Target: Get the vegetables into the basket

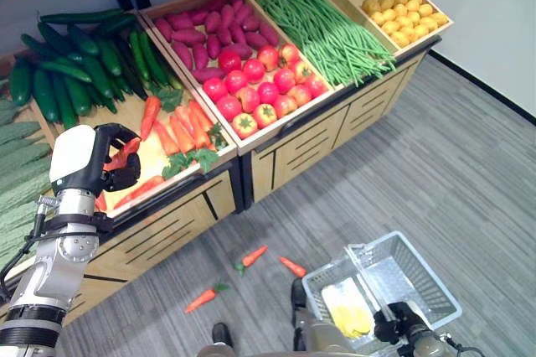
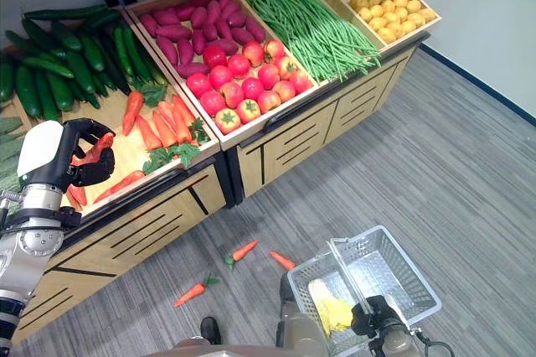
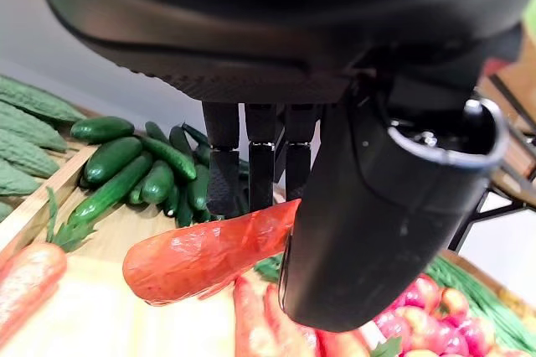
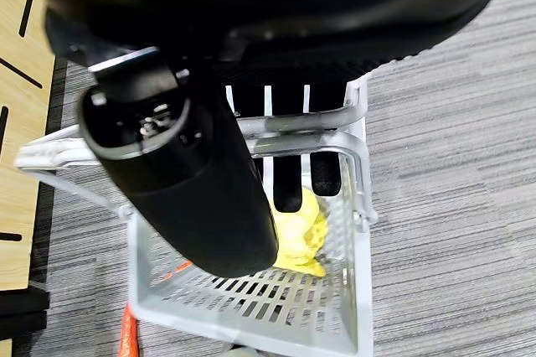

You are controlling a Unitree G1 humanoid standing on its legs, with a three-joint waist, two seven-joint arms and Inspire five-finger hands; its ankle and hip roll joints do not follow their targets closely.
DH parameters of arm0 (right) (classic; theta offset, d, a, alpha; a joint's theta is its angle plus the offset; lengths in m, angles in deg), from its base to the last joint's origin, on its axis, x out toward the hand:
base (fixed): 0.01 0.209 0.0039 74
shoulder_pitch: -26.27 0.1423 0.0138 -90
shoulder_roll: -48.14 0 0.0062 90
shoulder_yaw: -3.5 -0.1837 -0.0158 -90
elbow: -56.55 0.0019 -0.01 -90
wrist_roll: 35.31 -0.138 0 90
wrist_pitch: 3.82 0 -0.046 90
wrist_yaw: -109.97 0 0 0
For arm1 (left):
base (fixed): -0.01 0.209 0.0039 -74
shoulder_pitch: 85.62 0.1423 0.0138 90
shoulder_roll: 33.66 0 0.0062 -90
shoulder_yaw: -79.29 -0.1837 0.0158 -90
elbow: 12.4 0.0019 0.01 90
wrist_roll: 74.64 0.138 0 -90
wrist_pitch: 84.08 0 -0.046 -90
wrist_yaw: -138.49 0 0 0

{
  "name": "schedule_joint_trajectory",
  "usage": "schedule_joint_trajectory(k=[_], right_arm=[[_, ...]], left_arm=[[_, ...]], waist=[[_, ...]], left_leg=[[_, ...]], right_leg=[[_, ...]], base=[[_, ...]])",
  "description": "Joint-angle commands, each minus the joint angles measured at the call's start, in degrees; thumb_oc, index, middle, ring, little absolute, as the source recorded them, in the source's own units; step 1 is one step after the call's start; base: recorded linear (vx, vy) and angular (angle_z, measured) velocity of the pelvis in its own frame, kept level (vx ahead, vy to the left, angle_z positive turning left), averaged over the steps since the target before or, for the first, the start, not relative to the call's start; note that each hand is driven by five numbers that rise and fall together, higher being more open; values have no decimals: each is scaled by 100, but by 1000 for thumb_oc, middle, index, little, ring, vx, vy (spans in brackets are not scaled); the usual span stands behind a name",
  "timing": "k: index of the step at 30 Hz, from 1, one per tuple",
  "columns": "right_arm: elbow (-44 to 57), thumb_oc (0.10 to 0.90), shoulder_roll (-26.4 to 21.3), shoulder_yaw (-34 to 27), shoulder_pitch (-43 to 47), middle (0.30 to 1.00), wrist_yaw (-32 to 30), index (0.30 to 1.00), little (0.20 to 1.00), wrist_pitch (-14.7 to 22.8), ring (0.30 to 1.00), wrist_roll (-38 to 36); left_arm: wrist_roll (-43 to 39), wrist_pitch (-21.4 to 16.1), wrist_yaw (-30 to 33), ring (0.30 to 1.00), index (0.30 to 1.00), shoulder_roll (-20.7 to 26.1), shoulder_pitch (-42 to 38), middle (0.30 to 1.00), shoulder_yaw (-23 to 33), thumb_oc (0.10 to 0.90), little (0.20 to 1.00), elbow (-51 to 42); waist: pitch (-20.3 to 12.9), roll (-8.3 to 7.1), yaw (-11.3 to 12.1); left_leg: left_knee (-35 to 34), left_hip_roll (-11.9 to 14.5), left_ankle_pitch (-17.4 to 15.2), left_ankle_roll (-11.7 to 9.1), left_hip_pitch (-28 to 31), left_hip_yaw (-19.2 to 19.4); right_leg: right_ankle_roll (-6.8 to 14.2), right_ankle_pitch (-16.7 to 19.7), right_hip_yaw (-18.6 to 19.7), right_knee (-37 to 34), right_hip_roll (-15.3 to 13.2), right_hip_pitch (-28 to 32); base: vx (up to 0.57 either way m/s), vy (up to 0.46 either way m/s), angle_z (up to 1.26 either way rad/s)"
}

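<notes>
The left hand (image 1: 113,156) is pinching a carrot (image 3: 205,252) over the carrot bin (image 1: 146,168), while the right hand (image 4: 209,181) is curling round the basket (image 1: 419,277) handle down by the floor. Basket's only holding something yellow (image 1: 347,308), and three carrots (image 1: 251,255) are lying on the floor (image 1: 469,173), so it's looking like early days.

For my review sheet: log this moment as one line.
left hand: shut on carrot over carrot bin | right hand: shut on basket handle | floor: three carrots | basket: yellow item
</notes>
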Motion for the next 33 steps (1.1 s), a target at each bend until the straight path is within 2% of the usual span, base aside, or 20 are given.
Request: schedule_joint_trajectory(k=[1,4,9,10,11,12,13,14,15,16,17,19,21,26,28,33], right_arm=[[26,400,-311,-46,190,300,-94,300,300,178,300,49],[66,400,-271,-76,126,300,-81,300,300,198,300,43],[121,400,-285,-224,-4,300,-66,300,300,211,300,-17],[103,400,-293,-256,-25,300,-82,300,300,201,300,-32],[136,400,-297,-281,-47,300,-102,300,300,198,300,-35],[137,400,-295,-280,-41,300,-102,300,300,197,300,-35],[158,400,-252,-257,-4,300,-98,300,300,180,300,-47],[69,400,-189,-244,-22,300,-101,300,300,167,300,-93],[68,400,-188,-246,-22,300,-101,300,300,168,300,-93],[-16,400,-153,-291,-74,300,-114,300,300,148,300,-87],[-15,400,-157,-290,-80,300,-116,300,300,149,300,-85],[-53,400,-164,-338,-69,300,-129,300,300,135,300,-94],[-45,400,-177,-315,-78,300,-136,300,300,132,300,-78],[47,400,-257,-313,-182,300,-129,300,300,145,300,-43],[120,400,-367,-365,-233,300,-155,300,300,153,300,-61],[248,400,-548,-488,-322,300,-200,300,300,171,300,-131]], left_arm=[[-924,-782,42,300,300,117,-488,300,372,400,300,-591],[-1579,-928,-89,300,300,-331,-432,300,254,400,300,-710],[-1590,-943,-328,300,300,-344,-473,300,-48,400,300,-780],[-1603,-955,-369,300,300,-356,-524,300,-179,400,300,-807],[-1635,-982,-367,300,300,-366,-541,300,-234,400,300,-883],[-1635,-983,-367,300,300,-363,-544,300,-230,400,300,-882],[-1649,-999,-359,300,300,-319,-566,300,-257,400,300,-912],[-1685,-996,-364,300,300,-273,-611,300,-309,400,300,-964],[-1686,-995,-365,300,300,-273,-612,300,-310,400,300,-964],[-1740,-976,-415,300,300,-289,-460,300,-159,400,300,-1092],[-1743,-974,-419,300,300,-294,-446,300,-154,400,300,-1102],[-1761,-964,-466,300,300,-324,-351,300,-87,400,300,-1116],[-1776,-968,-470,300,300,-370,-291,300,-24,400,300,-1098],[-2024,-1049,-525,300,300,-580,-257,300,13,400,300,-1076],[-2100,-1057,-589,300,300,-658,-304,300,-76,400,300,-1093],[-2207,-1076,-601,300,300,-789,-467,300,-261,400,300,-1069]], waist=[[-24,-135,-97],[-5,-157,-146],[40,-217,-219],[60,-234,-257],[108,-257,-387],[97,-273,-377],[116,-239,-456],[134,-192,-389],[137,-191,-390],[106,-86,-210],[118,-81,-213],[89,-84,-141],[14,-138,-87],[-29,-86,-166],[-69,-8,-254],[-31,200,-409]], left_leg=[[142,-27,-173,124,-253,-292],[337,-50,-282,147,-277,-213],[751,-71,-460,183,-437,-215],[788,-111,-499,221,-449,-195],[701,-194,-504,279,-445,-65],[693,-205,-470,280,-468,-46],[604,-150,-411,294,-541,123],[620,-20,-363,346,-659,310],[624,-18,-367,344,-657,306],[603,128,-440,339,-622,513],[607,130,-461,334,-597,510],[589,183,-409,326,-531,782],[481,154,-399,297,-333,1062],[499,256,-304,164,-119,1251],[442,329,-185,63,-94,1286],[459,500,0,-116,-112,1286]], right_leg=[[650,-476,127,146,-564,429],[669,-464,211,186,-601,429],[691,-481,301,374,-670,396],[716,-412,342,455,-705,372],[889,90,538,470,-731,171],[884,120,560,462,-737,139],[984,317,719,527,-727,-118],[842,-107,409,818,-726,-92],[840,-121,407,835,-725,-95],[722,-807,-295,1311,-772,168],[722,-847,-297,1348,-773,180],[682,-1024,-615,1601,-785,314],[664,-1055,-769,1408,-727,484],[574,-1158,-711,1038,-504,608],[531,-1168,-666,828,-405,685],[394,-1288,-599,799,-251,710]], base=[[3,35,-4],[-14,53,-9],[-37,61,-12],[-109,130,-4],[-122,125,-6],[-198,99,-41],[-234,55,-76],[-219,58,-85],[-162,122,-76],[-34,88,-56],[-57,99,-75],[-49,5,-74],[13,-58,-54],[69,-136,-61],[66,-186,-18],[27,-164,-31]])
